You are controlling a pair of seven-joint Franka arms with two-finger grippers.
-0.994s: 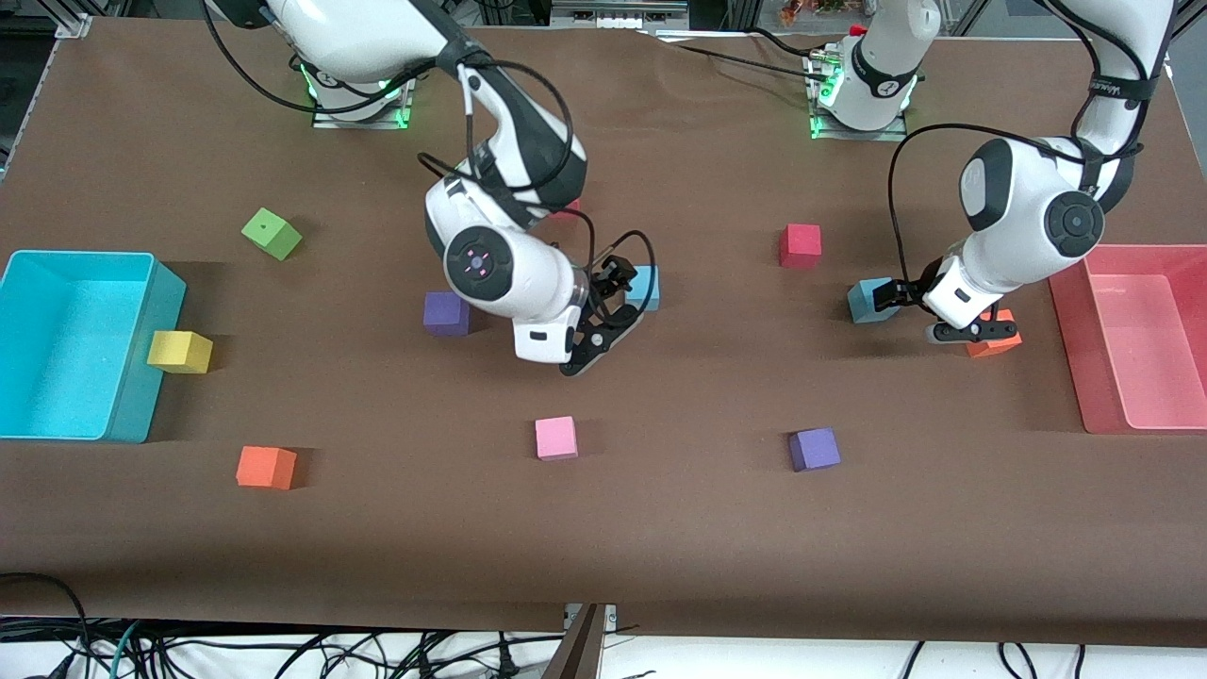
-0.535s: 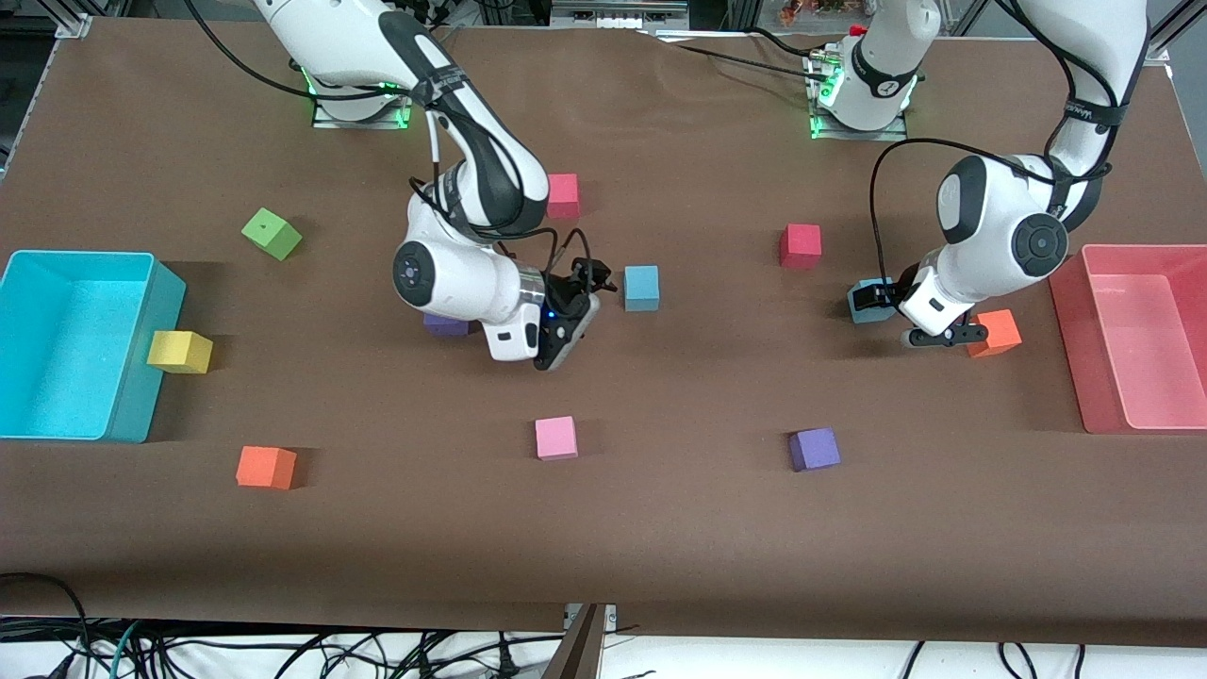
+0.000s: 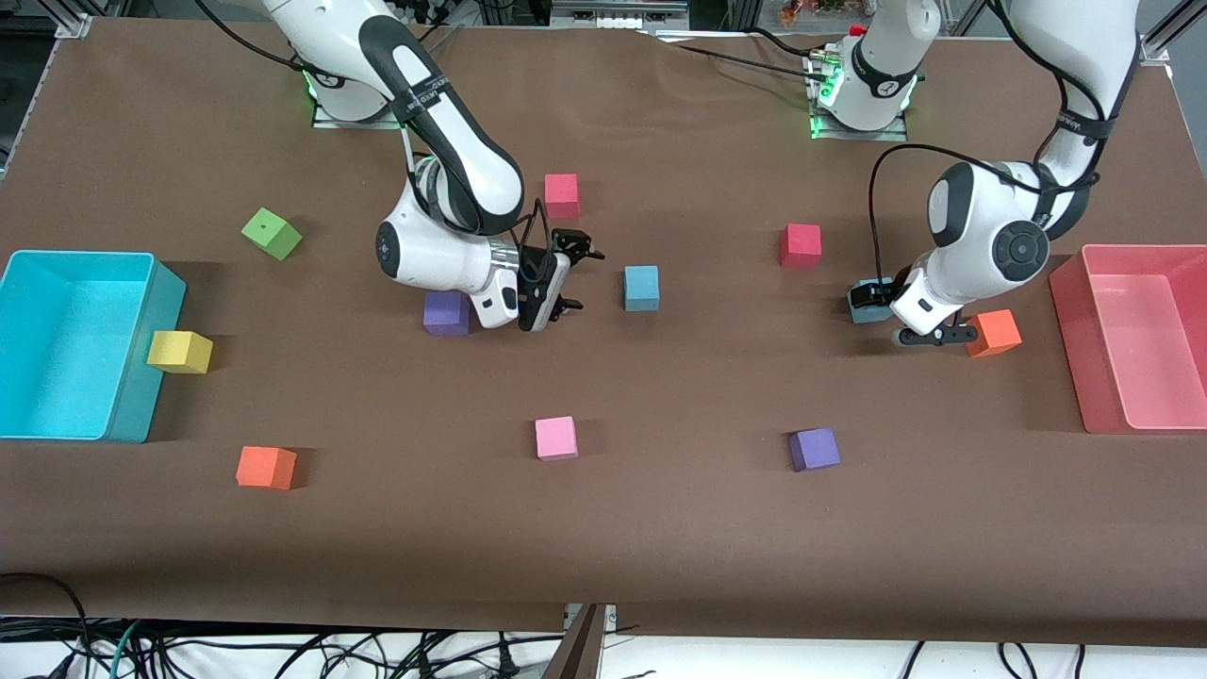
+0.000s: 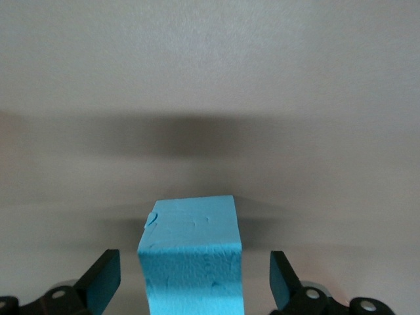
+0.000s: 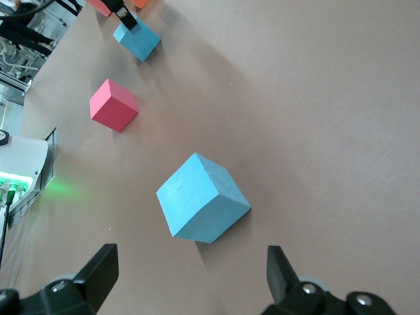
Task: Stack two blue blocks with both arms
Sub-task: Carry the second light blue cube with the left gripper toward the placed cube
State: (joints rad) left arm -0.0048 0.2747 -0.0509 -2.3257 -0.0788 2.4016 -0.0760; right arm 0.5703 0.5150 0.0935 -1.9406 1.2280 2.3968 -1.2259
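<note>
Blue blocks lie well apart on the brown tabletop (image 3: 660, 528) in the front view. One blue block (image 3: 641, 288) sits near the middle, just beside the right claw (image 3: 561, 278), which hangs low between it and a purple cube (image 3: 446, 313), its fingers spread and touching nothing. The second blue block (image 3: 866, 309) rests toward the left arm's end of the tabletop, mostly covered by the left claw (image 3: 910, 321), which is down around it with an orange cube (image 3: 997, 332) just beside. A red bin (image 3: 1136, 339) stands at that end; a cyan bin (image 3: 75, 344) stands at the right arm's end.

Left wrist view: the second blue block (image 4: 191, 259) sits between the two fingertips (image 4: 100, 285), with bare gaps on both sides, so the claw is released and not gripping.

Right wrist view: the first blue block (image 5: 202, 198) rests on the tabletop ahead of the wide-spread fingertips (image 5: 98, 270), apart from them. A red cube (image 5: 114, 105) and the second blue block (image 5: 138, 39) show farther off.
</note>
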